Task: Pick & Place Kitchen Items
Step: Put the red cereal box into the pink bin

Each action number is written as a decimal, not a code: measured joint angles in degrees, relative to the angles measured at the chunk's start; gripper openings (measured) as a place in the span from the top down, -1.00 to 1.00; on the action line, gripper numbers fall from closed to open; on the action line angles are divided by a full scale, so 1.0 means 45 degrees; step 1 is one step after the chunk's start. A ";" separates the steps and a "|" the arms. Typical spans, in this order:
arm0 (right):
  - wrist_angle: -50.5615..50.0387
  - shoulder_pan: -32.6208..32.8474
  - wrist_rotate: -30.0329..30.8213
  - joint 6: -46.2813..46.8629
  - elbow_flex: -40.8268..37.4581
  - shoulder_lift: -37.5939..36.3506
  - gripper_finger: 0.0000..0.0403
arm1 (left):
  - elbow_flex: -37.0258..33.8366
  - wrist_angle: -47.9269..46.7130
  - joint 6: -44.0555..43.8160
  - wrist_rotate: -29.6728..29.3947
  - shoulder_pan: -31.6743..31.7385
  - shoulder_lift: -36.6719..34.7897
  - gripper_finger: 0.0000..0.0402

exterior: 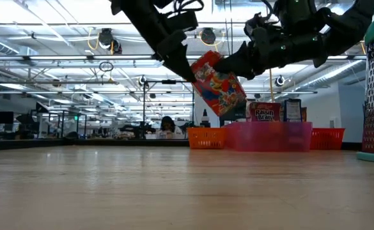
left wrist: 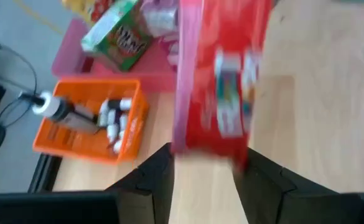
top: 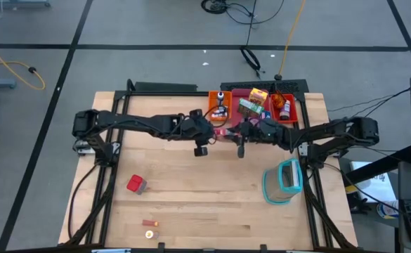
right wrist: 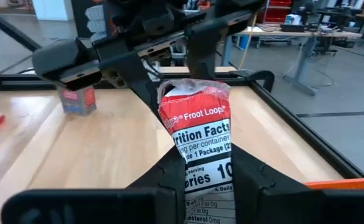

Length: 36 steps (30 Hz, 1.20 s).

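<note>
Hanging tilted above the table, red Froot Loops carton (exterior: 218, 82), nutrition panel showing, only the right gripper's jaws clamped on it

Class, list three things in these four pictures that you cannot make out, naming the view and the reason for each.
1. Front print of the red Froot Loops carton: blurred in the left wrist view.
2. Labels of the small bottles in the orange tray: too small in the high view.
3. Tips of the left gripper and right gripper: dark against the ceiling in the low view, and partly behind the carton.
</note>
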 joint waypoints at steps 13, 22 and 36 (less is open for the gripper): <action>-0.0070 -0.1493 0.0406 -0.0230 -0.0296 -0.0770 0.69 | -0.0045 -0.1848 -0.1269 -0.0399 0.0749 -0.0177 0.26; 0.1745 -0.2792 0.2134 -0.0379 -0.1065 -0.1187 0.69 | -0.0029 -0.1563 -0.1266 -0.0307 0.0420 -0.0178 0.25; 0.3144 -0.4328 0.2309 -0.0361 -0.1790 -0.1177 0.69 | -0.0029 -0.0855 -0.1239 -0.0181 0.0282 -0.0174 0.25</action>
